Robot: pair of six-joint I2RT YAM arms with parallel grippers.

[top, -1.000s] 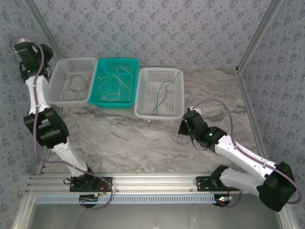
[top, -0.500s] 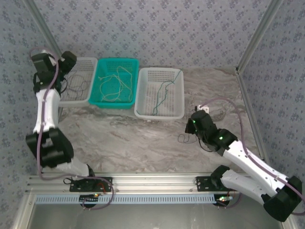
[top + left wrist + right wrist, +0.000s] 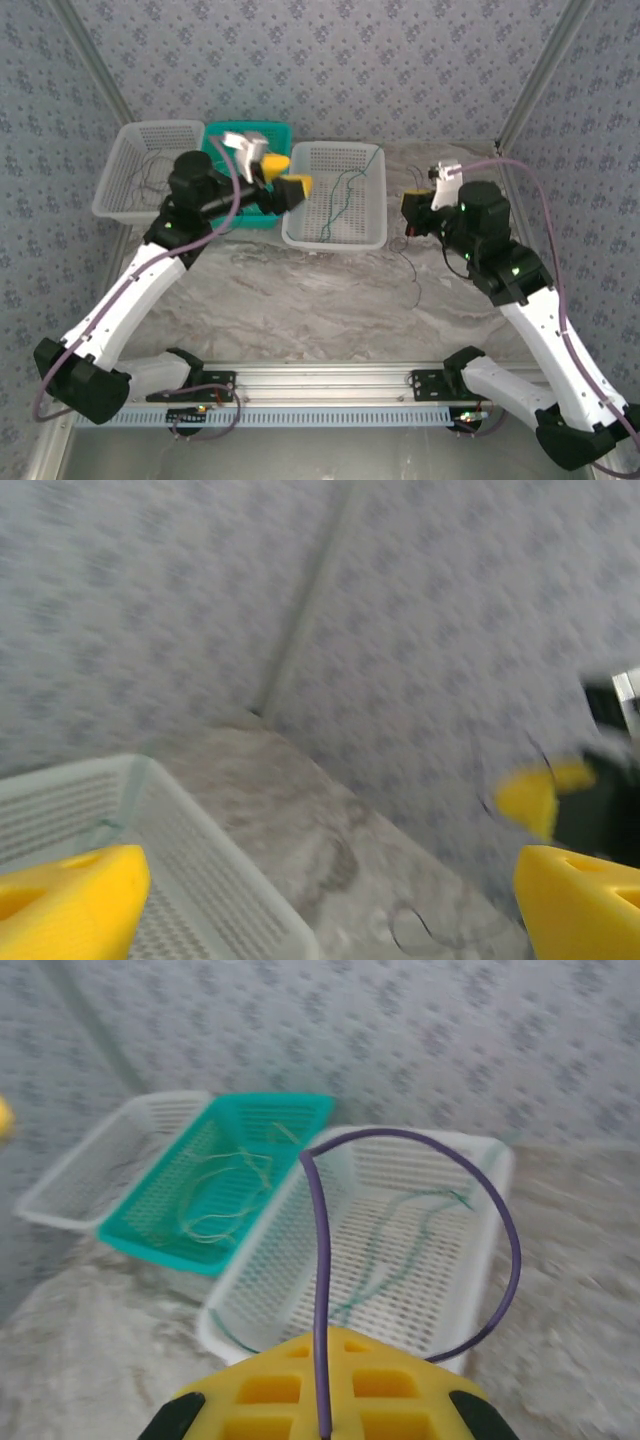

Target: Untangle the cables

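The left arm has swung inward and the right has risen — the last loose strand looks ready to be dealt with.

The right gripper [image 3: 411,222], now raised, seems clenched on the dark grey cable [image 3: 410,268], though blur leaves that unsure; the strand trails from just under its jaws toward the near edge, long axis roughly far-to-near, free end pointing away from the white basket [image 3: 330,242]. The left gripper [image 3: 283,176] hangs released — jaws wide — the cable well off beyond them.

Green-teal cable [image 3: 342,186]: lies loosely curved in the right white basket [image 3: 335,243]. Cream cable [image 3: 215,1200]: looped in the teal basket [image 3: 150,1250]. Dark grey cable [image 3: 412,270]: trails down to the table [image 3: 300,290], right of the white basket.
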